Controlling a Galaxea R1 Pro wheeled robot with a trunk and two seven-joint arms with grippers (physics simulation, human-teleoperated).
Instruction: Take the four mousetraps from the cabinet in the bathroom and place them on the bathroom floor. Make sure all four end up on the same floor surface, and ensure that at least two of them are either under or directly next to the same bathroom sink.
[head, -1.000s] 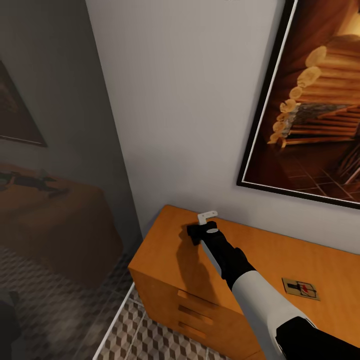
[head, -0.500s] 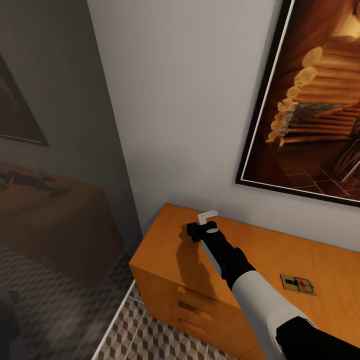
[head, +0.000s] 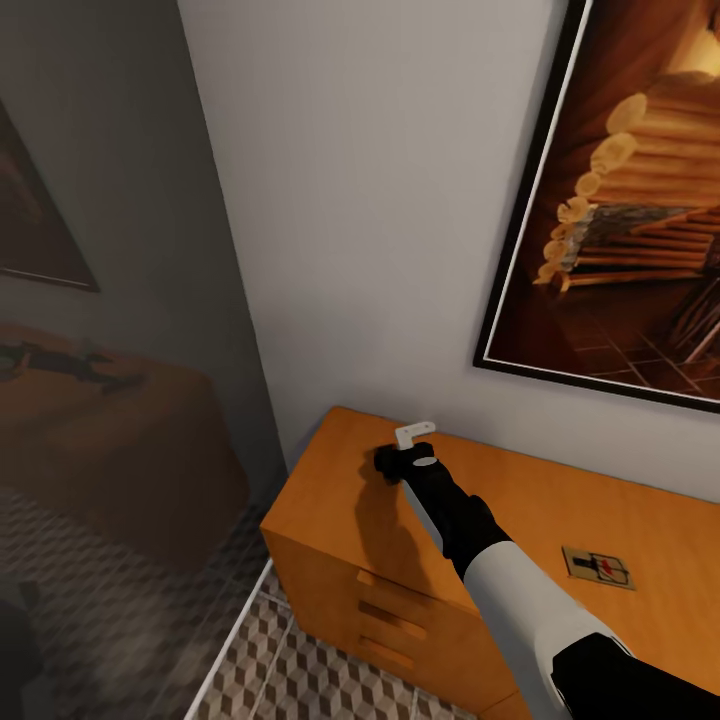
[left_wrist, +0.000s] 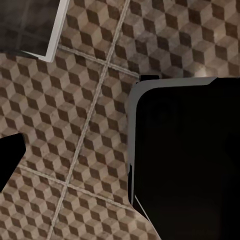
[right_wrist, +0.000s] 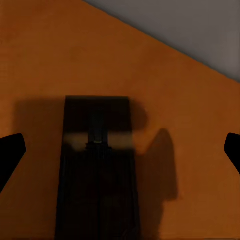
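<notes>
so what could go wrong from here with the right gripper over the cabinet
1. The right gripper hangs open over a dark flat shape, likely a mousetrap, lying flat on the cabinet. The fingers may scrape the top or push it instead of pinching it.
2. This spot is near the cabinet's left edge, so a nudged trap could slide off.
3. A second mousetrap lies beside the forearm and could be swept off when the arm pulls back.

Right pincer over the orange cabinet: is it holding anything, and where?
Nothing is held: the right pincer is open, its fingertips wide apart beside a dark flat thing on the cabinet.
</notes>
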